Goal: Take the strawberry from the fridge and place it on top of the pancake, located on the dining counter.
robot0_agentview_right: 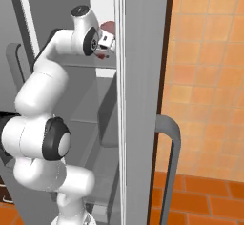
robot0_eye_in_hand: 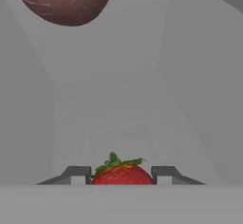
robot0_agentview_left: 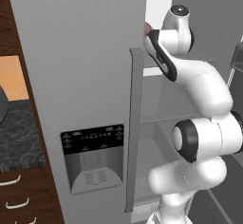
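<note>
The end effector (robot0_eye_in_hand: 122, 176) is positioned on an upper shelf (robot0_agentview_right: 106, 63) inside the fridge (robot0_agentview_left: 76, 76), with the strawberry (robot0_eye_in_hand: 122, 174) seated between its fingertips (robot0_eye_in_hand: 78, 174). Both tips appear to touch the berry; a grip is judged closed on it. A larger reddish-brown fruit (robot0_eye_in_hand: 64, 0) rests deeper on the same shelf. Withdrawal should be made straight back, away from that fruit and clear of the door edge (robot0_agentview_right: 121, 100). Grip pressure should be kept light, since the berry is small.

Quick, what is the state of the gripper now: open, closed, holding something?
Gripper: closed on the strawberry, inside the fridge.
</note>
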Available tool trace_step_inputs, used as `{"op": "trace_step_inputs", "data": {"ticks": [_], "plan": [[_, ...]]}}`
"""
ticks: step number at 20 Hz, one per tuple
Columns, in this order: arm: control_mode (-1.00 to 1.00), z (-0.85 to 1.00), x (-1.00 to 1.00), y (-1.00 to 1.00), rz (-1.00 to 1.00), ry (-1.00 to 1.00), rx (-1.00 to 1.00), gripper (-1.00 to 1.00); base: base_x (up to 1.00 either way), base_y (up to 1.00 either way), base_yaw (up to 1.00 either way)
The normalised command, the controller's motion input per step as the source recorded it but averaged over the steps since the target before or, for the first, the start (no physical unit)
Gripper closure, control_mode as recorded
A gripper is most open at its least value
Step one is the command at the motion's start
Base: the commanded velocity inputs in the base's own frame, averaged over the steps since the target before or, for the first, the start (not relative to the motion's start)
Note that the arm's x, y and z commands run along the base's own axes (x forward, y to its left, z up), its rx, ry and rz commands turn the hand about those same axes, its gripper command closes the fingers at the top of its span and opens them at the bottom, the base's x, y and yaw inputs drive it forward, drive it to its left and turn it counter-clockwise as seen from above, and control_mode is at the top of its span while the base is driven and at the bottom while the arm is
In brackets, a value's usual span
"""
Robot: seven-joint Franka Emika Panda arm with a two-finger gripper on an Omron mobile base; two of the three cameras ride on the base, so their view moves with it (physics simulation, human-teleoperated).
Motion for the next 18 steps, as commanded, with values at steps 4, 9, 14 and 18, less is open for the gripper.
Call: {"op": "trace_step_inputs", "data": {"ticks": [4,9,14,18], "plan": [[-1.0,0.0,-1.0,0.0,-0.03,0.0,0.0,1.0,0.0,0.0,0.0],[-1.0,-0.13,-1.0,-0.02,0.0,0.01,0.0,1.0,0.0,0.0,0.0],[-1.0,-0.49,-1.0,-0.12,0.0,0.05,0.0,1.0,0.0,0.0,0.0],[-1.0,-0.9,-1.0,0.06,0.01,0.05,-0.04,1.0,0.0,0.0,0.0]]}}
